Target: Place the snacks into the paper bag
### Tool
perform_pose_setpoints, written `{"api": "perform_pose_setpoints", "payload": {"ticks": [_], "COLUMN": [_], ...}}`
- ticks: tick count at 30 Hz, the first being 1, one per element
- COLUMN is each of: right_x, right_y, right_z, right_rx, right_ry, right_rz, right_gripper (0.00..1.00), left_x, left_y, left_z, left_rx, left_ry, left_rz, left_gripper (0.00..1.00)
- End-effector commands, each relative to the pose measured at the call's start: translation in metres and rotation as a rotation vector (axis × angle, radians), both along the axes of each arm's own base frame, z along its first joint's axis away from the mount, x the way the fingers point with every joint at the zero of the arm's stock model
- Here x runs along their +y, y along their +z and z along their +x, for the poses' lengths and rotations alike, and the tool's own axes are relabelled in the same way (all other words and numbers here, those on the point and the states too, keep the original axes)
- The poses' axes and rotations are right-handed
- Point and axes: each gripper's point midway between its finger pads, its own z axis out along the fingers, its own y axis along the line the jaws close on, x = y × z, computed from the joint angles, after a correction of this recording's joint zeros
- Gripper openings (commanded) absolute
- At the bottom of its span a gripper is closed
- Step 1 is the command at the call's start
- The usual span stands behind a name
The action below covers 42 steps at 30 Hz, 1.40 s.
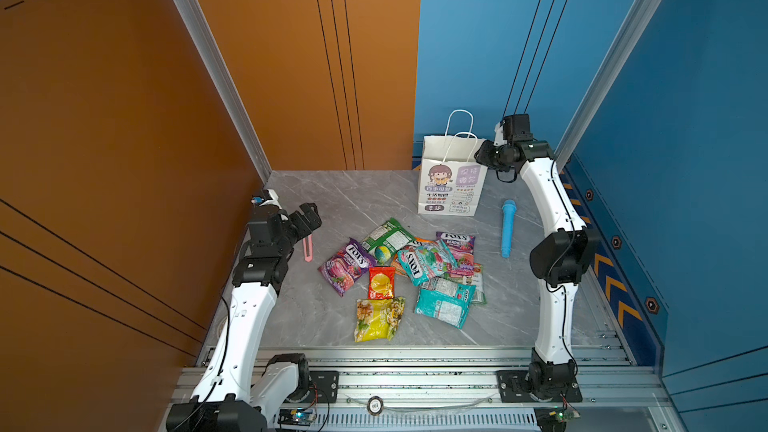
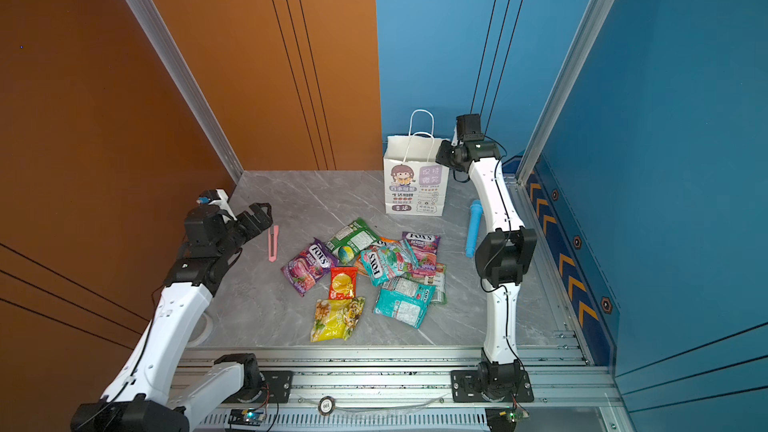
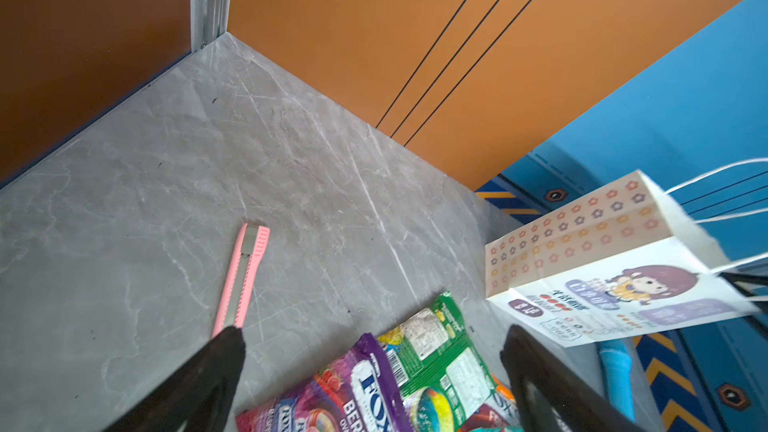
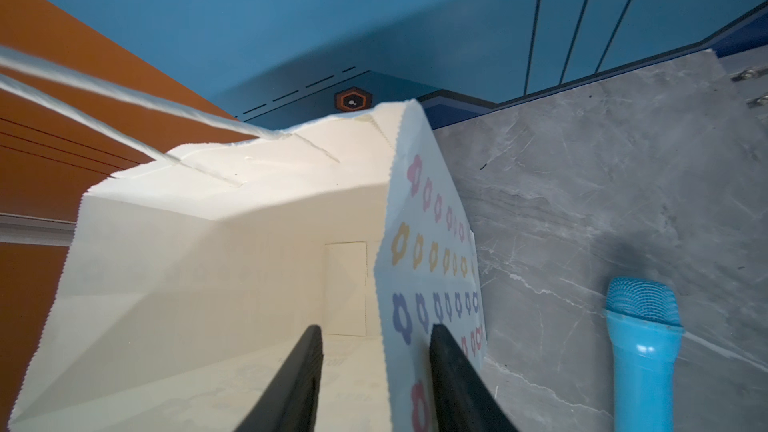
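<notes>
The snacks lie in a loose pile mid-table: a purple FOX'S packet [image 1: 347, 265] [image 3: 353, 388], a green one [image 1: 386, 236], a small red one [image 1: 381, 282], a yellow one [image 1: 378, 320] and a teal one [image 1: 444, 305]. The paper bag [image 1: 451, 184] [image 2: 415, 184] stands upright behind them, mouth open. My right gripper [image 4: 376, 328] [image 1: 482, 155] sits at the bag's top right edge. One finger is inside the bag and the other outside its flower-print side wall [image 4: 432, 263], with a gap still showing. My left gripper [image 3: 374, 332] [image 1: 309, 216] hovers open and empty, left of the pile.
A pink utility knife [image 1: 308, 248] [image 3: 243, 276] lies by my left gripper. A light blue microphone [image 1: 507, 228] [image 4: 642, 351] lies right of the bag, near my right arm. Orange and blue walls close the back and sides; a metal rail [image 1: 415, 367] runs along the front.
</notes>
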Motion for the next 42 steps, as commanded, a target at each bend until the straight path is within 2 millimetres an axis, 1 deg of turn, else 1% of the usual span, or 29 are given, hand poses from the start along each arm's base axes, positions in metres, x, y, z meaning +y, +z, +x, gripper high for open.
{"api": "perform_pose_setpoints", "payload": {"ticks": [1,2,3,4,5,12,15,19,22,25,29,33,38,42], "right_x": [0.027,0.033,0.038,0.045,0.053,0.106,0.122,0.140,0.152,0.161,0.166,0.167,0.172,0.176], "right_y": [-0.011,-0.013,-0.015,-0.016,-0.018,-0.025,-0.026,-0.023,-0.021,-0.023,-0.023,-0.019,-0.015,-0.016], "right_z": [-0.005,-0.006,-0.007,-0.008,-0.010,-0.024,-0.031,-0.038,-0.043,-0.047,-0.049,-0.051,-0.055,-0.058], "right_rx": [0.030,0.033,0.036,0.035,0.037,0.034,0.041,0.035,0.035,0.042,0.045,0.040,0.045,0.048], "right_ry": [0.091,0.109,0.126,0.148,0.171,0.330,0.358,0.386,0.405,0.420,0.430,0.429,0.449,0.460], "right_rz": [0.000,-0.001,-0.002,-0.006,-0.007,-0.014,0.001,0.001,0.017,0.024,0.033,0.040,0.068,0.070], "right_gripper": [0.42,0.42,0.42,0.42,0.42,0.42,0.43,0.45,0.46,0.46,0.46,0.47,0.47,0.47], "left_x": [-0.014,-0.019,-0.024,-0.030,-0.036,-0.075,-0.095,-0.116,-0.124,-0.124,-0.125,-0.137,-0.147,-0.162], "left_y": [0.022,0.025,0.023,0.035,0.039,0.045,0.051,0.061,0.066,0.067,0.069,0.077,0.078,0.080], "left_z": [0.007,0.010,0.013,0.017,0.021,0.044,0.055,0.069,0.079,0.089,0.105,0.122,0.142,0.155], "left_rx": [-0.028,-0.029,-0.024,-0.047,-0.050,0.007,0.014,0.027,0.040,0.053,0.051,0.010,-0.013,-0.042], "left_ry": [-0.064,-0.085,-0.109,-0.139,-0.169,-0.310,-0.368,-0.432,-0.477,-0.500,-0.534,-0.611,-0.676,-0.759], "left_rz": [-0.087,-0.108,-0.126,-0.146,-0.163,-0.181,-0.178,-0.118,-0.019,0.126,0.230,0.324,0.475,0.528], "left_gripper": [0.99,1.00,1.00,1.00,0.99,0.97,0.97,0.96,0.95,0.95,0.94,0.93,0.91,0.90]}}
